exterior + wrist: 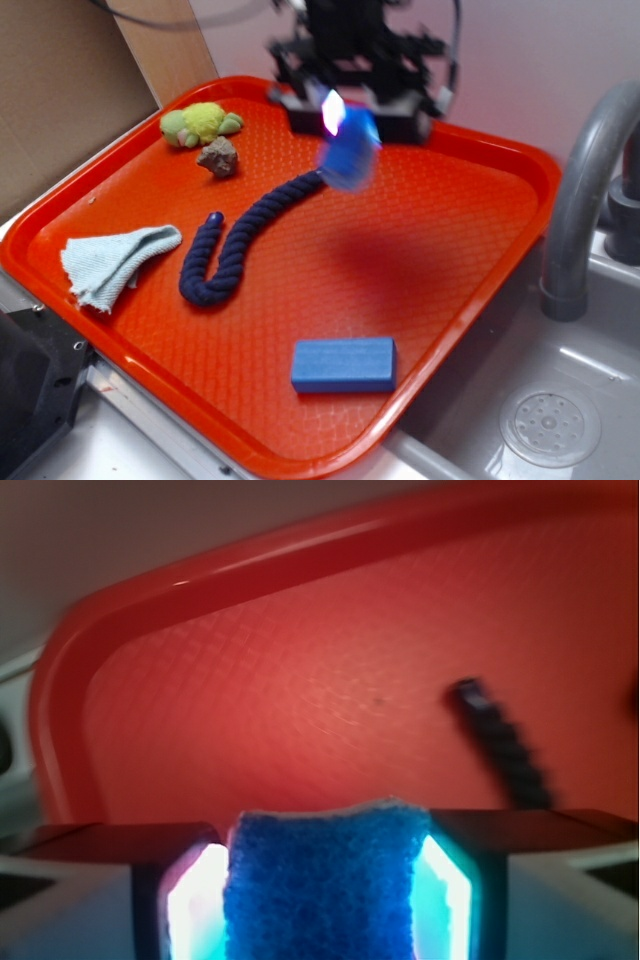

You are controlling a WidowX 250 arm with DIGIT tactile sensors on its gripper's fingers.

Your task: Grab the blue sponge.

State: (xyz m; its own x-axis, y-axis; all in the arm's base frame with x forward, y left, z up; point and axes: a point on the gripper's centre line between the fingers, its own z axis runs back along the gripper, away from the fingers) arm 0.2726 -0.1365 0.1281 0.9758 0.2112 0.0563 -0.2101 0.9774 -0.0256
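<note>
The blue sponge [348, 152] hangs blurred in the air over the back of the red tray [480, 290], held under the black gripper [345, 130]. In the wrist view its rough deep-blue face [325, 885] fills the gap between the two glowing fingers [190, 905], with a thin pale edge along its top. The gripper [325, 900] is shut on the sponge from both sides. The tray floor [300, 690] lies well below.
A dark blue rope [235, 245] curves across the tray's middle; its end shows in the wrist view [500, 740]. A smooth blue block [343, 365] lies near the front edge. A light cloth [112, 260], a rock [218, 157] and a green-yellow plush toy [200, 124] sit at left. A grey faucet [580, 200] and a sink [550, 420] lie at right.
</note>
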